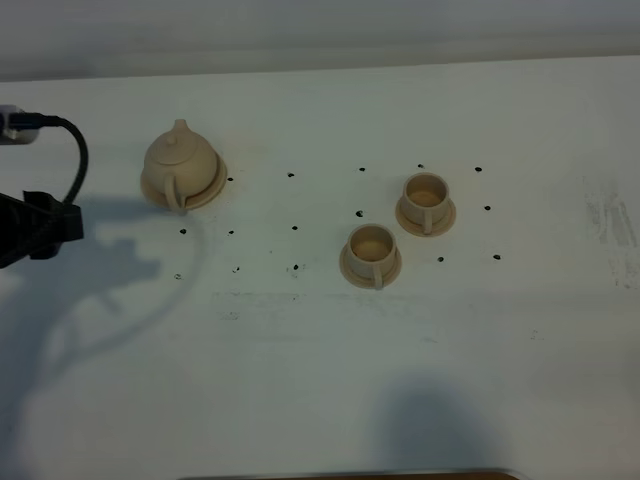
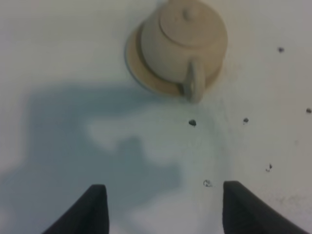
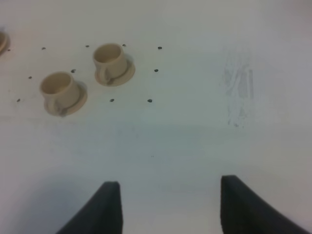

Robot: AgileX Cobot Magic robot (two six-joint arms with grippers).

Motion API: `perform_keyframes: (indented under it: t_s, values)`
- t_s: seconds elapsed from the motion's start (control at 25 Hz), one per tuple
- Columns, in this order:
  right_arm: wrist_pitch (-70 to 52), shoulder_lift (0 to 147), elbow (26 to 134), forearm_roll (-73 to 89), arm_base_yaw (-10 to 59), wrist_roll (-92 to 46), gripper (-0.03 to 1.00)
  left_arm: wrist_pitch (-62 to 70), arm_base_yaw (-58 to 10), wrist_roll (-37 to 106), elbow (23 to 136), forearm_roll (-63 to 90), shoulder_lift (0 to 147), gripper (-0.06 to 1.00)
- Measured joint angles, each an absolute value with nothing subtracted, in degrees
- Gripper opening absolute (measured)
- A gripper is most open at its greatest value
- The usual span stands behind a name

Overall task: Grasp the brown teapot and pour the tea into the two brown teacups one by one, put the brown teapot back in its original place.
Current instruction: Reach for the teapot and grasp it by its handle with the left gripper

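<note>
Left gripper [image 2: 163, 209], jaws spread and empty, hangs on the near side of the teapot [image 1: 178, 160], set on its saucer [image 2: 132, 61] at far left. Right of centre stand 2: near cup [image 1: 372, 250], far cup [image 1: 427, 200]. Right gripper [image 3: 168, 209], also spread and empty, hangs nearer than both.

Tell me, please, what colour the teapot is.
The teapot is plain pale beige-tan; the left wrist view shows it best.
</note>
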State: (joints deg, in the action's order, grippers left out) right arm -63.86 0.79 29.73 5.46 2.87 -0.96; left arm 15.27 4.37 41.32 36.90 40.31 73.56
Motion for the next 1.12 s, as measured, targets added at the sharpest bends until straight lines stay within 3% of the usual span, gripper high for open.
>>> perform_keyframes:
  t_s: [0.68, 1.12]
  values:
    - [-63.86, 0.79, 29.73, 5.46, 2.87, -0.96, 0.44, 12.84, 3.55, 42.99, 38.45, 39.46, 76.15, 0.57]
    - [-63.86, 0.79, 29.73, 5.46, 2.87, -0.96, 0.44, 12.39, -2.89, 18.93, 45.43, 26.13, 84.39, 0.56]
